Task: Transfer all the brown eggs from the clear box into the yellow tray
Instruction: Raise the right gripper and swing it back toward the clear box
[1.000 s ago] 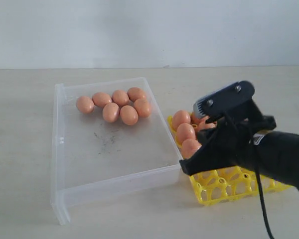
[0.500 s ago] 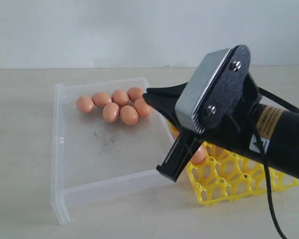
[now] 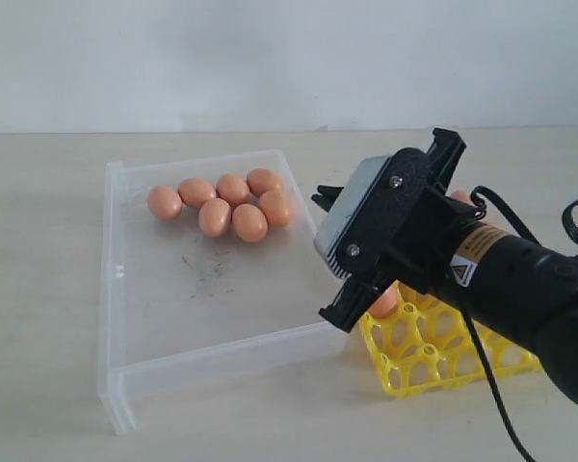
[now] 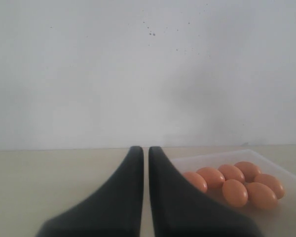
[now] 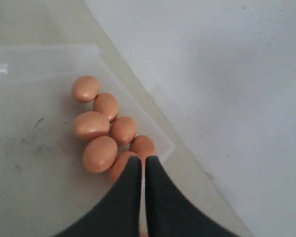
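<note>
Several brown eggs lie bunched at the far end of the clear box. The right wrist view shows the same eggs on the box floor. My right gripper is shut and empty, raised by the box's right wall. Its tips point at the nearest eggs. The right arm hides most of the yellow tray; one egg in the tray peeks out below it. My left gripper is shut and empty, with the eggs off to one side. It does not show in the exterior view.
The box floor carries dark scuffs in its middle. Bare tabletop surrounds the box and tray. A black cable hangs from the right arm over the tray's front.
The right gripper has lifted off the yellow tray and swung up and left toward the box, staying shut. The eggs in the box have not moved.
</note>
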You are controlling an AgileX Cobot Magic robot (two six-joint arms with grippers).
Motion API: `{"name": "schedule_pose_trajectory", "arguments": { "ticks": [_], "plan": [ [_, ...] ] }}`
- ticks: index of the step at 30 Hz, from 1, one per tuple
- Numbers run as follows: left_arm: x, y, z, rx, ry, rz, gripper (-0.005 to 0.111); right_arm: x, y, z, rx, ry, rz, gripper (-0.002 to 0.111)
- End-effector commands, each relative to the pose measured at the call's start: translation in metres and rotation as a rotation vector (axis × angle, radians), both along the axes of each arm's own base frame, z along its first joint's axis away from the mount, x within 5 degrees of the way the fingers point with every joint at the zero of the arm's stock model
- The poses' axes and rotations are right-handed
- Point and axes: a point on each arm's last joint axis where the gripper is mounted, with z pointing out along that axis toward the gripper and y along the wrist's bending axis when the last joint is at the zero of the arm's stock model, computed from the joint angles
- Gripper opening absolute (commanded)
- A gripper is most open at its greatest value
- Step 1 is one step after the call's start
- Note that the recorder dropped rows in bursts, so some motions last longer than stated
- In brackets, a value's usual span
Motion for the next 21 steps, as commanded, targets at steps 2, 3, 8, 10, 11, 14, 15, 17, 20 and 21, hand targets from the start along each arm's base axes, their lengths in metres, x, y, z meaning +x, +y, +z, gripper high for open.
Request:
{"name": "schedule_pose_trajectory", "arguments": {
  "ticks": [2, 3, 8, 10, 11, 14, 15, 17, 20, 21],
  "plan": [
    [0.0002, 0.0003, 0.0019, -0.001, -0.013, 0.002, 0.004, 0.0024, -0.0011, 0.0068, 0.122, -0.001, -0.038, 0.000],
    [0.0002, 0.0003, 0.0019, -0.001, -0.013, 0.002, 0.004, 0.0025, -0.0010, 0.0073, 0.127, -0.004, -0.038, 0.000],
    [0.0002, 0.0003, 0.0019, -0.001, -0.013, 0.002, 0.004, 0.0026, -0.0010, 0.0082, 0.172, 0.019, -0.045, 0.000],
    [0.0002, 0.0003, 0.0019, -0.001, -0.013, 0.002, 0.004, 0.0026, -0.0010, 0.0089, 0.192, 0.026, -0.048, 0.000],
    [0.0002, 0.0003, 0.0019, -0.001, -0.013, 0.002, 0.004, 0.0026, -0.0009, 0.0094, 0.204, 0.029, -0.047, 0.000],
    [0.0002, 0.0003, 0.0019, -0.001, -0.013, 0.002, 0.004, 0.0026, -0.0009, 0.0096, 0.227, 0.044, -0.051, 0.000],
    [0.0002, 0.0003, 0.0019, -0.001, -0.013, 0.002, 0.004, 0.0026, -0.0009, 0.0096, 0.228, 0.045, -0.051, 0.000],
    [0.0002, 0.0003, 0.0019, -0.001, -0.013, 0.002, 0.004, 0.0026, -0.0007, 0.0100, 0.236, 0.047, -0.050, 0.000],
    [0.0002, 0.0003, 0.0019, -0.001, -0.013, 0.002, 0.004, 0.0027, -0.0007, 0.0125, 0.294, 0.058, -0.054, 0.000],
    [0.0002, 0.0003, 0.0019, -0.001, -0.013, 0.002, 0.004, 0.0028, -0.0007, 0.0135, 0.304, 0.051, -0.053, 0.000]
  ]
}}
